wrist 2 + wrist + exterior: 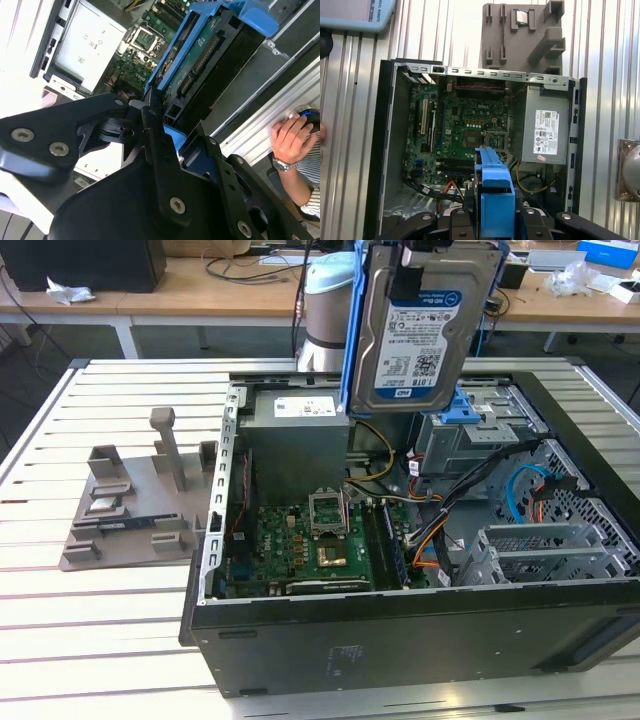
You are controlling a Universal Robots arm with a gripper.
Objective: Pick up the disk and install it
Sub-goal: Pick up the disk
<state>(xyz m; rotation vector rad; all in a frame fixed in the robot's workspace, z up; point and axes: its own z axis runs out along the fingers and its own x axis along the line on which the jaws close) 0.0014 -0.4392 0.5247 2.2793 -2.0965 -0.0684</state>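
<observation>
Slatted white tabletop (100,630) carries the open computer case (400,625), which I see directly below my gripper (172,131). It is clenched on the disk (420,330) at its flat faces. The disk hangs upright just under the gripper, in the air above the case's interior.

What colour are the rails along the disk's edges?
Blue; the rails on the disk show best in the exterior view.

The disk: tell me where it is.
The disk hangs in the gripper above the open computer case, in the exterior view's top middle, right of the power-supply box.
</observation>
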